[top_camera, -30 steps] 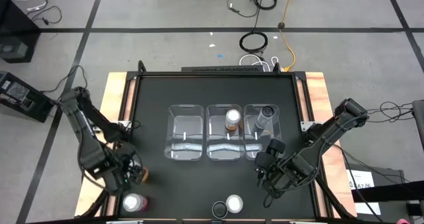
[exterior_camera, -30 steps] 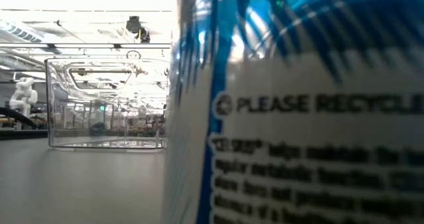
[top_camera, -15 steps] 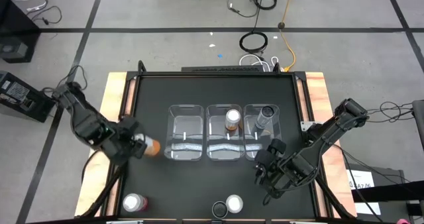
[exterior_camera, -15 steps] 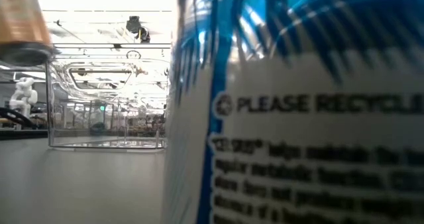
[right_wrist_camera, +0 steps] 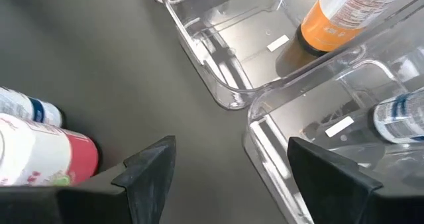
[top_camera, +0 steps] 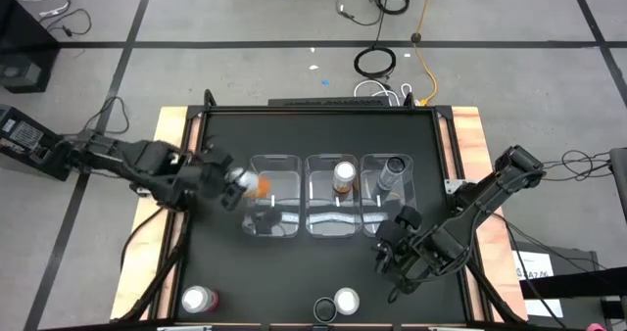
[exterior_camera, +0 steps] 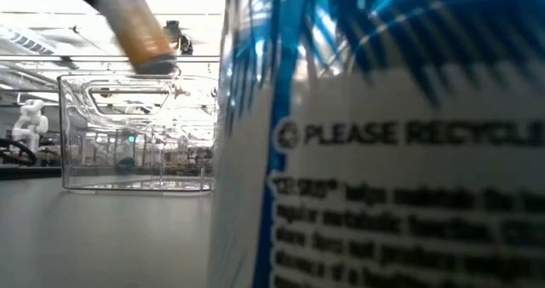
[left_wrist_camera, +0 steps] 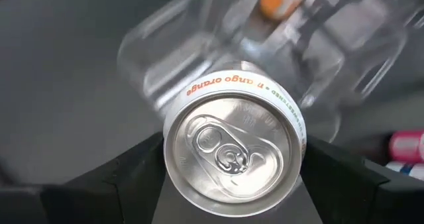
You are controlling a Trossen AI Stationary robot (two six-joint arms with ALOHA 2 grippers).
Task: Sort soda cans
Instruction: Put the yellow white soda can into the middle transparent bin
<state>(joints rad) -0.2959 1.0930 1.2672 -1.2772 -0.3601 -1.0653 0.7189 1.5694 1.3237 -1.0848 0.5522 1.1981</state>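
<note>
The left pincer (top_camera: 233, 186) is clamped on a smooth cylindrical orange metal can (top_camera: 249, 184), tilted above the leftmost clear rectangular plastic bin (top_camera: 275, 211). The right pincer (top_camera: 390, 256) rests spread wide and empty, beside the rightmost bin.

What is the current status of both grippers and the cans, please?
Left gripper shut on orange soda can, tilted over the left clear plastic bin. Right gripper open, idle. Nothing blocking.

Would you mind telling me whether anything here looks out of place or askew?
Only the orange can looks askew: it is held tilted in the left gripper above the left bin. The can in the middle bin stands upright.
</note>
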